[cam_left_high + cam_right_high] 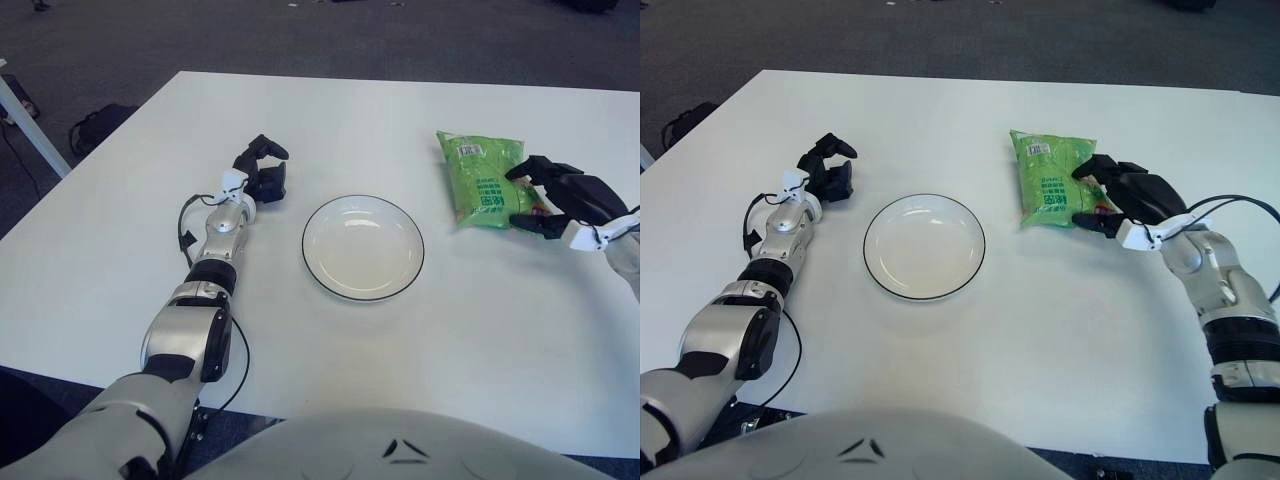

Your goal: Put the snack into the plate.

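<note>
A green snack bag (482,180) lies flat on the white table (400,110), to the right of the plate. A white plate (363,247) with a dark rim stands empty in the middle. My right hand (545,195) is at the bag's near right corner. Its upper fingers (527,167) lie over the bag and its thumb (537,224) presses at the bag's lower edge, so the corner sits between them. My left hand (262,168) shows left of the plate, fingers loosely curled and holding nothing.
A grey table leg (30,120) and a dark bag (100,125) on the carpet show beyond the table's left edge. The table's near edge runs just in front of my body.
</note>
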Controlling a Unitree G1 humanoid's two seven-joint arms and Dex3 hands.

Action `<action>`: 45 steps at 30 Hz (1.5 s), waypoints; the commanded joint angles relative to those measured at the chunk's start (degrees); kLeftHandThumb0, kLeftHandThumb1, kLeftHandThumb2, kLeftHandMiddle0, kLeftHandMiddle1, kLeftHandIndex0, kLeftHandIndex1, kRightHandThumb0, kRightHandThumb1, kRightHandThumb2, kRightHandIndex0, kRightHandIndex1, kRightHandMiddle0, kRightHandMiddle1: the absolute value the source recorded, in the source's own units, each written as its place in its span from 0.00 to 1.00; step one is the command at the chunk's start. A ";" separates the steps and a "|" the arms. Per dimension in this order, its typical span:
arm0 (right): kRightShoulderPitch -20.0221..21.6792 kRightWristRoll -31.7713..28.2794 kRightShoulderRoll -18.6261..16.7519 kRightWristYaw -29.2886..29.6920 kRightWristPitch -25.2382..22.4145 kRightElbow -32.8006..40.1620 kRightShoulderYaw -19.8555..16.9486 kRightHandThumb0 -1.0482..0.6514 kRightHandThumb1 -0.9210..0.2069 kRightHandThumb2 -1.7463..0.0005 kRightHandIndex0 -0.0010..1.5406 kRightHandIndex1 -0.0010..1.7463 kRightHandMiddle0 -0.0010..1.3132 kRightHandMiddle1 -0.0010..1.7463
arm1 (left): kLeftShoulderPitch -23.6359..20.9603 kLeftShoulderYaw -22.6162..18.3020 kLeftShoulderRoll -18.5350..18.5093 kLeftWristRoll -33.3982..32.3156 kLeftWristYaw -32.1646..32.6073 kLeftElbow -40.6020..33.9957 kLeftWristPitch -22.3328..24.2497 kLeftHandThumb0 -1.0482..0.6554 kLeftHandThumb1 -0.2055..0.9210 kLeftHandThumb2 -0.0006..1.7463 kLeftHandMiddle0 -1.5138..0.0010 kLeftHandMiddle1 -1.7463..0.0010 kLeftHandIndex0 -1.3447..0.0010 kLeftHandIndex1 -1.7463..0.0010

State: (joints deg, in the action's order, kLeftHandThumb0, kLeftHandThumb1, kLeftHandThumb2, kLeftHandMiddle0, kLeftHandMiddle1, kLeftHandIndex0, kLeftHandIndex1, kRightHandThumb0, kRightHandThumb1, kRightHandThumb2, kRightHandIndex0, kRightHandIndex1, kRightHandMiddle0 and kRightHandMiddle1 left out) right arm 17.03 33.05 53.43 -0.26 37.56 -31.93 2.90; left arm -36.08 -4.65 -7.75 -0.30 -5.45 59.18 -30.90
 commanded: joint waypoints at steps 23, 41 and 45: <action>1.53 3.52 -2.19 11.37 -7.66 2.40 0.40 0.27 0.02 0.60 0.13 0.60 0.00 0.69 | 4.99 2.50 0.85 2.49 1.36 1.34 2.08 0.36 0.57 0.66 0.21 0.00 0.62 0.00; 2.80 1.45 -3.11 9.29 -9.48 4.01 0.05 0.24 0.00 0.58 0.12 0.63 0.00 0.71 | 4.76 2.62 1.24 2.54 1.87 1.95 1.83 0.36 0.58 0.66 0.20 0.00 0.62 0.00; 3.69 -0.94 -5.17 7.72 -12.42 5.65 -0.78 0.22 0.00 0.57 0.12 0.63 0.00 0.69 | 4.63 2.75 1.30 2.70 2.31 2.29 1.71 0.36 0.57 0.67 0.19 0.00 0.62 0.00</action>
State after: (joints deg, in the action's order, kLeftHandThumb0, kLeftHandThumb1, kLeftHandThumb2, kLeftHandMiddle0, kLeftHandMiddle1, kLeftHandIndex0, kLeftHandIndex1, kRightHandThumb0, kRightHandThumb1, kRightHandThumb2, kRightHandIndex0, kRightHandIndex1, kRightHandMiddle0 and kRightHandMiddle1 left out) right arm 19.16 34.43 49.95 8.75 27.12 -28.11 3.23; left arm -35.77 -2.93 -7.82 0.94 -3.44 58.23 -30.50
